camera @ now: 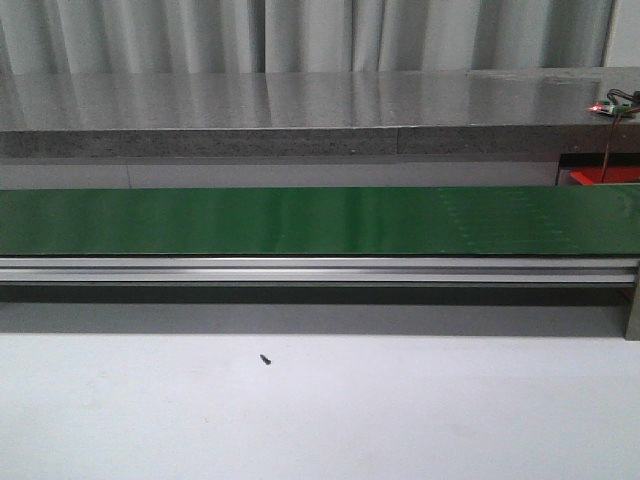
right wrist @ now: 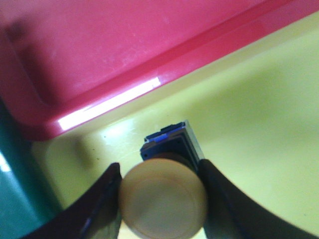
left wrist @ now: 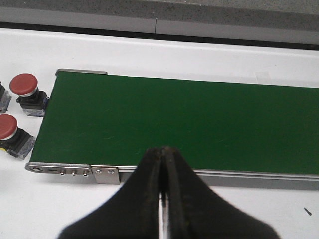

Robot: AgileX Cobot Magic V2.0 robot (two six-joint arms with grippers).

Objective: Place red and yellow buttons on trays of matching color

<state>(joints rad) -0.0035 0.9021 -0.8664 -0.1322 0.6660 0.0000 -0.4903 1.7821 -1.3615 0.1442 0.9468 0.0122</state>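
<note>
Right claw (right wrist: 162,199): closed around a yellow button (right wrist: 163,198), one dark finger (right wrist: 99,204) on each side of its round cap. The button's dark body with a blue mark shows just beyond the cap. The claw hangs over the yellow tray (right wrist: 249,129), close above its floor, with the red tray (right wrist: 99,55) lying alongside, rim against rim. Whether the button touches the yellow tray floor cannot be told.

Left claw (left wrist: 163,174): fingers pressed together, nothing between them. It is poised above the near edge of the green conveyor belt (left wrist: 189,119), pointing across it.

Red buttons: two, one (left wrist: 25,85) and another (left wrist: 7,127), standing on the white bench (left wrist: 209,55) just off the belt's end, close to each other.

Front view: the belt (camera: 320,220) runs across the full width, a grey counter (camera: 300,100) behind it, the bench (camera: 400,410) in front carrying one small dark screw (camera: 266,359). Neither arm appears there.
</note>
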